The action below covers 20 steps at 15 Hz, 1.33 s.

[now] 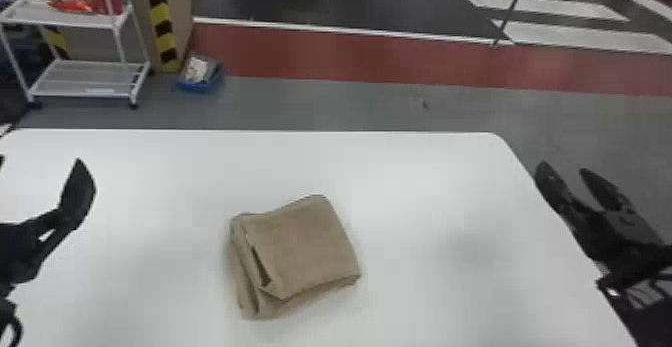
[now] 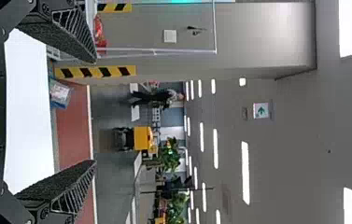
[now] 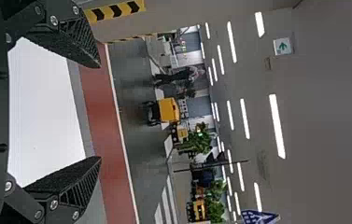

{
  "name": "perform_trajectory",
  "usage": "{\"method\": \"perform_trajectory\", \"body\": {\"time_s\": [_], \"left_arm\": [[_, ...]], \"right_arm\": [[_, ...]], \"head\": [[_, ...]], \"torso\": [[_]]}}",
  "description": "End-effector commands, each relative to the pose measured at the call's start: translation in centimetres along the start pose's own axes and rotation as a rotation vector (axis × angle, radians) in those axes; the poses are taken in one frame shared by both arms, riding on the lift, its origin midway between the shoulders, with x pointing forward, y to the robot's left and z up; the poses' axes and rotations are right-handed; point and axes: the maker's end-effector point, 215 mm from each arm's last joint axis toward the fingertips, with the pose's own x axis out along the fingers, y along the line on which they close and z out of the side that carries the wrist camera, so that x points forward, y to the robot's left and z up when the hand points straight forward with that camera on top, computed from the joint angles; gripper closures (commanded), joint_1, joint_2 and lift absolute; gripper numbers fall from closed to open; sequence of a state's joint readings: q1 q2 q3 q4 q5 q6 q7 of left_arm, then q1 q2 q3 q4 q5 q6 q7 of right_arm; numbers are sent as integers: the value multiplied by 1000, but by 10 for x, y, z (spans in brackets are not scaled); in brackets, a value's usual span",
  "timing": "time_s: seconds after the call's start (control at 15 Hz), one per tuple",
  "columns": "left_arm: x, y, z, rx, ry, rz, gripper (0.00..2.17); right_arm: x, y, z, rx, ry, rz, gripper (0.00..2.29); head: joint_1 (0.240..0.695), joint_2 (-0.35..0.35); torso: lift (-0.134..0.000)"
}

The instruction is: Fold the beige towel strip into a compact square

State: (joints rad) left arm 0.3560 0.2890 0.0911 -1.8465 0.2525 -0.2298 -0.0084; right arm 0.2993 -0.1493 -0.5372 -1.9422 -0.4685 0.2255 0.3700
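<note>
Low in the head view, on the near part of the white surface (image 1: 425, 181), lies the beige towel strip (image 1: 305, 246), folded into a thick, roughly square packet and sitting slightly askew. Its upper layer is fairly flat; along the robot's left the folds gape, and a lower layer pokes out at the near left corner. I'd judge the folding all but done, with at most that loose side left to tuck or press. To its left, well apart, the left tool (image 2: 94, 111) has its fingers spread wide and holds nothing. By the surface's right edge, the right tool (image 3: 100, 112) is likewise wide apart and empty. Beyond, a white cart (image 1: 75, 81) and blue bin (image 1: 200, 85) stand on the floor.
</note>
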Motion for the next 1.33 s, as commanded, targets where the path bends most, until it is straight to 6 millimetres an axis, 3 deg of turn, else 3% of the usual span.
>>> {"method": "perform_trajectory", "body": {"time_s": [0.0,0.13,0.33,0.47,0.53,0.73,0.87,1.07,1.27], "left_arm": [[-6,52,0,-34,21,48,124],[-15,69,0,-31,27,75,124],[-23,75,-3,-57,32,92,124],[-25,62,1,-67,27,70,130],[-24,51,7,-76,17,54,130],[-23,21,21,-87,-12,22,130],[-23,1,22,-65,-8,-11,130],[-28,-37,22,-64,7,-75,130],[-29,-87,11,-70,45,-149,130]], "right_arm": [[-9,-48,-17,27,105,-74,174],[-28,-100,-33,28,198,-151,164],[-55,-155,-13,28,130,-229,164],[-70,-164,-7,55,107,-236,167],[-71,-156,-3,57,97,-220,167],[-65,-113,10,102,43,-132,171],[-49,-74,3,113,52,-68,164],[-25,8,-15,137,75,36,167],[-2,107,-31,95,82,116,171]], "head": [[695,-150],[695,-144],[695,-176],[695,-231],[695,-250],[695,-281],[695,-278],[695,-250],[695,-187]], "torso": [[-124],[-124],[-124],[-124],[-124],[-124],[-124],[-124],[-124]]}}
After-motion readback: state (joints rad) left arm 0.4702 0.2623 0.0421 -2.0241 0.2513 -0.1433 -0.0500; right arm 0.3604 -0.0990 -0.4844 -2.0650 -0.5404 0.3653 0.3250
